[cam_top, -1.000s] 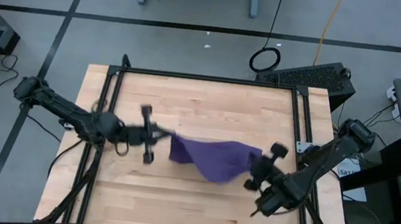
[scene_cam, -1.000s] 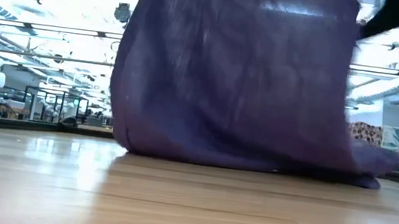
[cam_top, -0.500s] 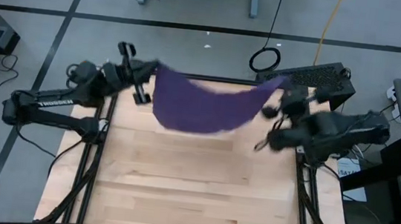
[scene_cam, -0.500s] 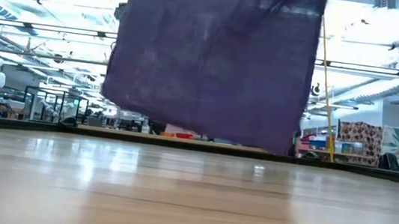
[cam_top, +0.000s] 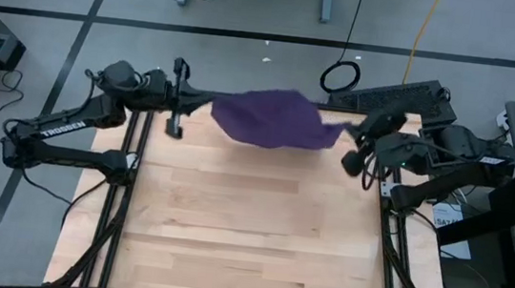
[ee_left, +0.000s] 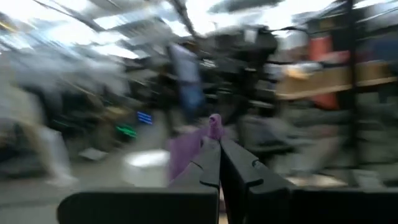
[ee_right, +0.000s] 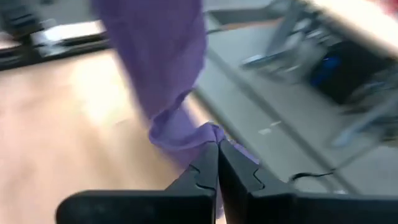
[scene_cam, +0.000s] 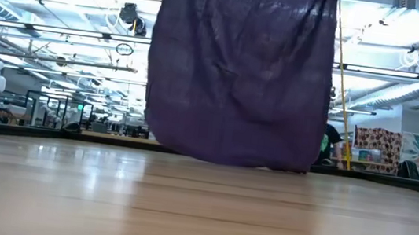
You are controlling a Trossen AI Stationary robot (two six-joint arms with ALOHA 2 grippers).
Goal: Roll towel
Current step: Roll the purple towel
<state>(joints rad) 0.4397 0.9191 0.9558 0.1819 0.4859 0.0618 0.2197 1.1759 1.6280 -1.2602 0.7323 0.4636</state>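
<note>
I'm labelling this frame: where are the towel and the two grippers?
towel [cam_top: 268,118], high view, middle of the hanging cloth.
left gripper [cam_top: 206,105], high view, at the fingertips.
right gripper [cam_top: 347,130], high view, at the fingertips.

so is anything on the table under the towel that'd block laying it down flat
Nothing visible. The towel hangs between the left gripper and right gripper, both shut on its corners, above the far edge of the table. The wood below and in front of it looks bare in the high and low views.

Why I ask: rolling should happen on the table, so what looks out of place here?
The towel hangs in the air, stretched between the left gripper and right gripper, each shut on a corner, over the table's far edge. Its hem is at the tabletop; contact is unclear.
</note>
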